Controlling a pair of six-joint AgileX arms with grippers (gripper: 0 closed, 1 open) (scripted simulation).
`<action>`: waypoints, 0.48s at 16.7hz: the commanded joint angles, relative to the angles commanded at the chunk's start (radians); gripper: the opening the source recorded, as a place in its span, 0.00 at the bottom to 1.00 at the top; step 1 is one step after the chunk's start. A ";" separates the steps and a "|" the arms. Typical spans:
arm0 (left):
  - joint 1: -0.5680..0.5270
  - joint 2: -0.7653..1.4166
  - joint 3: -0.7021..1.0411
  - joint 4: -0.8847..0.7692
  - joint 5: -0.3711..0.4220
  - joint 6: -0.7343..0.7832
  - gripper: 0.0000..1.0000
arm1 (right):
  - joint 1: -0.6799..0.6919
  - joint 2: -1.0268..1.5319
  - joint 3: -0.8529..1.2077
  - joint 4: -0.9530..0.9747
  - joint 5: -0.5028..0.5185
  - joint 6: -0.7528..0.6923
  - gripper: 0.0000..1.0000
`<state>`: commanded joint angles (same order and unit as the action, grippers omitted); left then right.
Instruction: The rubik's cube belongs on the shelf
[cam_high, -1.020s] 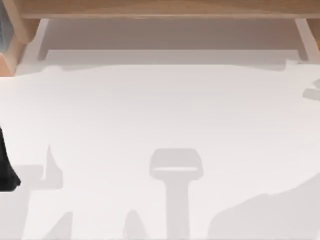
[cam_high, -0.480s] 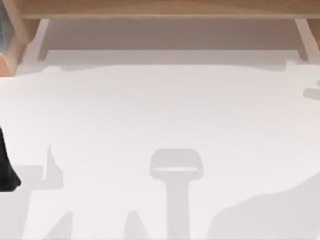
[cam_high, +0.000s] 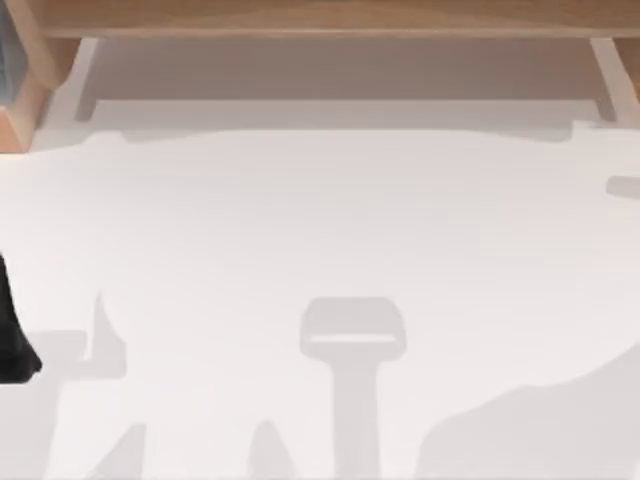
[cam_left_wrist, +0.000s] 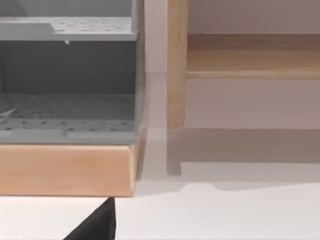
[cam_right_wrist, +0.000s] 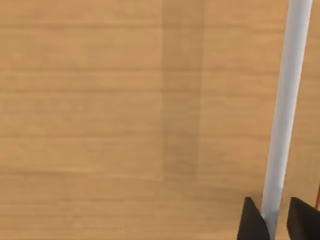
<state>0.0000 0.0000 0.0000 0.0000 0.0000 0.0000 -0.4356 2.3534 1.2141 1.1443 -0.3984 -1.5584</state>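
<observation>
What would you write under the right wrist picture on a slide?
Right gripper close above the light-brown wooden shelf, two dark fingertips at the picture's edge.

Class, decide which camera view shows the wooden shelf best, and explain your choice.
The left wrist view: the shelf appears side-on, with its horizontal board and an upright support ending above the table. The top view catches its long board along the far edge and slanting side supports. The right wrist view gives a close stretch of wood grain.
</observation>
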 joint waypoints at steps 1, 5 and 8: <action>0.000 0.000 0.000 0.000 0.000 0.000 1.00 | 0.000 0.000 0.000 0.000 0.000 0.000 0.00; 0.000 0.000 0.000 0.000 0.000 0.000 1.00 | 0.000 0.000 0.000 0.000 0.000 0.000 0.00; 0.000 0.000 0.000 0.000 0.000 0.000 1.00 | 0.000 0.000 0.000 0.000 0.000 0.000 0.00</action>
<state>0.0000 0.0000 0.0000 0.0000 0.0000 0.0000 -0.4356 2.3534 1.2141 1.1443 -0.3984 -1.5584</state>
